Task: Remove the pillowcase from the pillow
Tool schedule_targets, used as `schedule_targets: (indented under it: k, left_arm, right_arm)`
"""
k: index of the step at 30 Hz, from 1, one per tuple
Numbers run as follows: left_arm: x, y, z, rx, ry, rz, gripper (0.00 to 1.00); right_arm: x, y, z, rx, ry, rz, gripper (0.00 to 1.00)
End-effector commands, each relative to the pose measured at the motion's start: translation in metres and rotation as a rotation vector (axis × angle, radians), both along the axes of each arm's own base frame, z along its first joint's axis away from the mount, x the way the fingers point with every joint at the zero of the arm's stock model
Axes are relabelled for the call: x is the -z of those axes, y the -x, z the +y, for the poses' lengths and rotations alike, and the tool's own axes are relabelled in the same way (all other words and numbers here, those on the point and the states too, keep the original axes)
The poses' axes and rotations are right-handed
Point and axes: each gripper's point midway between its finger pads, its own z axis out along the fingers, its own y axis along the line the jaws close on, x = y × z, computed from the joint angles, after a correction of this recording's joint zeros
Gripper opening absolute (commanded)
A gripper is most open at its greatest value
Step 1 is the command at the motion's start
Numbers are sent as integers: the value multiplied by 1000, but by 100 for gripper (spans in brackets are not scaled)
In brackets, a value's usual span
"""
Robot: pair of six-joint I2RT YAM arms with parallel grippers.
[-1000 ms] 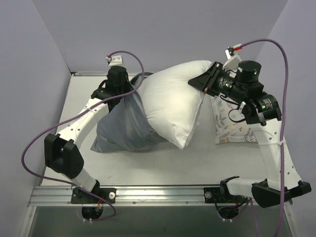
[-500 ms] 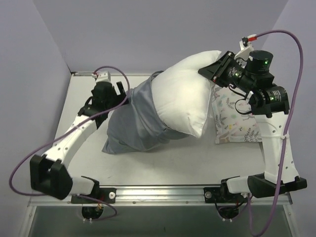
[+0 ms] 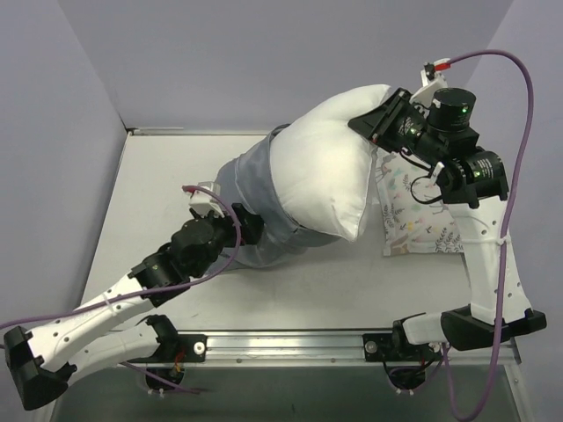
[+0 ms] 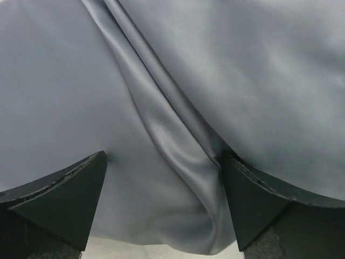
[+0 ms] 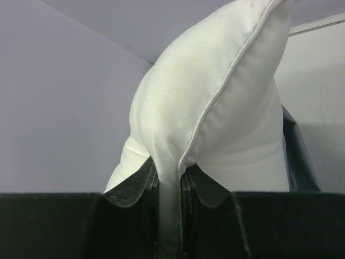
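The white pillow [image 3: 325, 176] sticks half out of the grey pillowcase [image 3: 251, 180], which still covers its left end. My right gripper [image 3: 373, 125] is shut on the pillow's far right corner seam [image 5: 171, 178] and holds it raised above the table. My left gripper [image 3: 252, 230] stands open at the pillowcase's near lower end. In the left wrist view its fingers [image 4: 64, 199] are wide apart, with a fold of grey cloth [image 4: 161, 140] lying between them, not pinched.
A flat white cloth printed with pastel animals [image 3: 418, 220] lies at the right, under the right arm. The white table [image 3: 149, 185] is boxed in by lilac walls at back and sides. A metal rail [image 3: 290, 343] runs along the near edge.
My left gripper let go of the pillowcase's far side, opened, and swung round to the case's near end. The right gripper pulled the pillow's corner up and to the right.
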Motion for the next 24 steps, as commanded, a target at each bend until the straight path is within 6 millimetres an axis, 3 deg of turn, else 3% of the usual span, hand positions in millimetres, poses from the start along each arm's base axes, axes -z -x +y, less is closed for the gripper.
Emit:
schedule_targets:
  k: [1,2,3,5,6,11,14,16,17,19,20,24]
  left_arm:
    - [21,-8,-9,-35,29,37,93]
    - [23,-8,-9,-41,35,38,88]
    - [28,-11,-1,-89,27,40,63]
    - [47,-13,19,-177,-18,85,28]
    - [52,-19,39,-275,-51,90,0]
    - [97,-30,117,-593,-187,212,0]
    - [114,-43,165,-763,-194,273,0]
    - [118,-45,193,-866,-220,288,0]
    - [119,-47,219,-962,-229,308,0]
    - [123,-48,245,-1050,-238,332,0]
    - [128,-47,267,-1122,-248,363,0]
    - [124,-44,312,-1260,-221,418,0]
  right_arm:
    - [-31,-4,2,12,-29,-129,0]
    - [-30,-4,0,20,-24,-131,0]
    - [-30,-4,-2,27,-19,-129,0]
    - [-31,-4,-3,32,-9,-132,0]
    - [-34,-2,-4,33,-10,-135,0]
    - [-44,-2,-14,59,-16,-148,0]
    - [-51,0,-22,76,-29,-156,0]
    - [-51,-1,-30,93,-35,-151,0]
    - [-50,-2,-33,100,-39,-148,0]
    - [-49,-2,-43,125,-48,-141,0]
    - [-50,-2,-46,130,-52,-141,0]
    - [-50,-5,-62,161,-77,-127,0]
